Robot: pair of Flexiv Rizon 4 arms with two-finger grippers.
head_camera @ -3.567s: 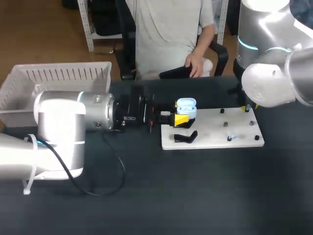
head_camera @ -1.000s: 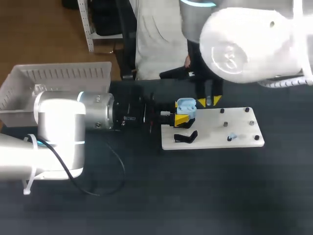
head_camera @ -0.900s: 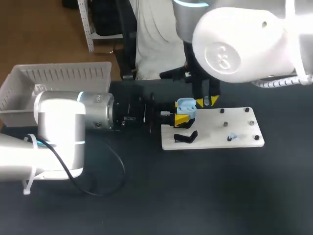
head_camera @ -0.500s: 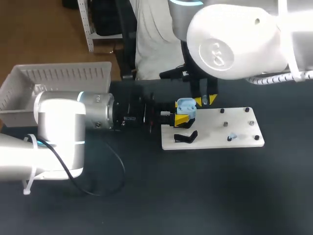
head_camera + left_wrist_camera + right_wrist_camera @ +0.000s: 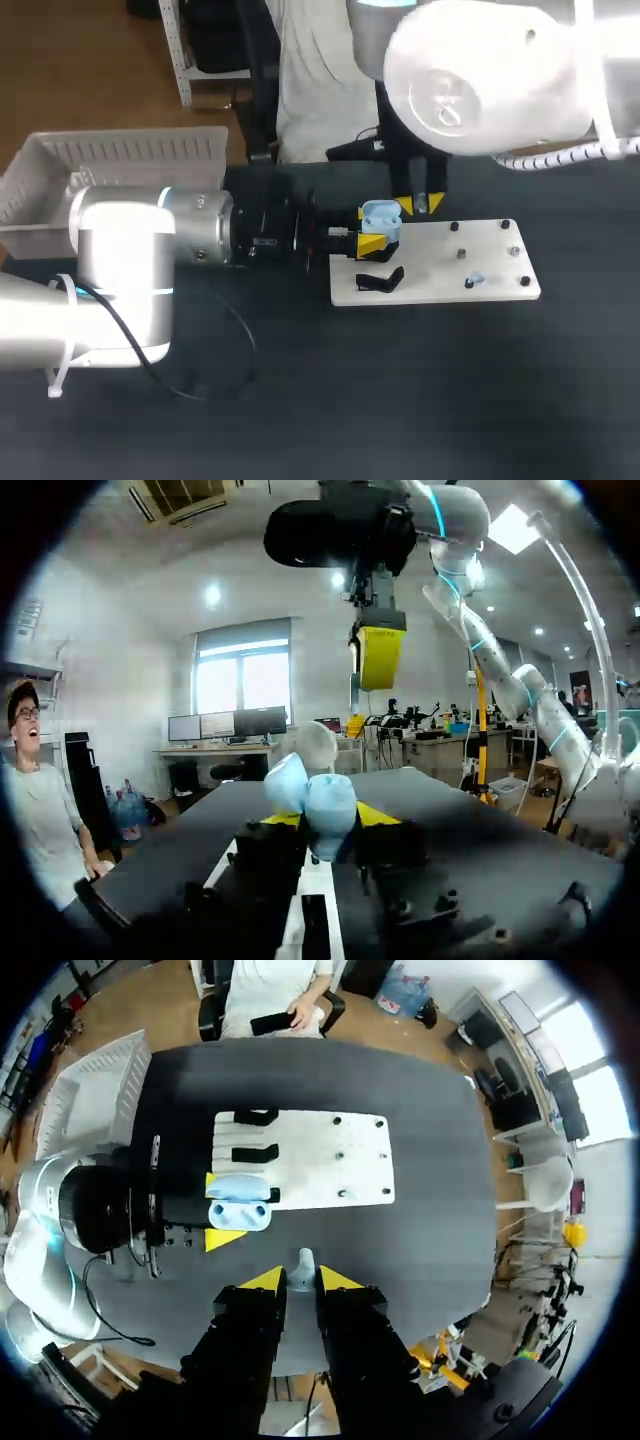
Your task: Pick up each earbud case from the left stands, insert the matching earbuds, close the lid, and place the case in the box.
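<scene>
Spanning the whole scene, the dark table carries everything. My left arm lies low across it from the left, and my right arm hangs high over the far side, reaching in from the right. At the far left corner sits the white slatted box. Right of centre lies the white board, flat on the table.

The left gripper is at the board's left edge, its yellow-tipped fingers pinching the pale blue earbud case from both sides. The case is upright with its lid swung open, clear of the stands.

The right gripper points straight down just beyond the case on the far side. Its fingers stand close together and clamp a small pale earbud between the tips – seen from that wrist, the earbud hangs above the table just beside the open case.

A black stand sits on the board's near left part, just near of the case. A second pale earbud rests on the board's near right part, among small dark pegs.
</scene>
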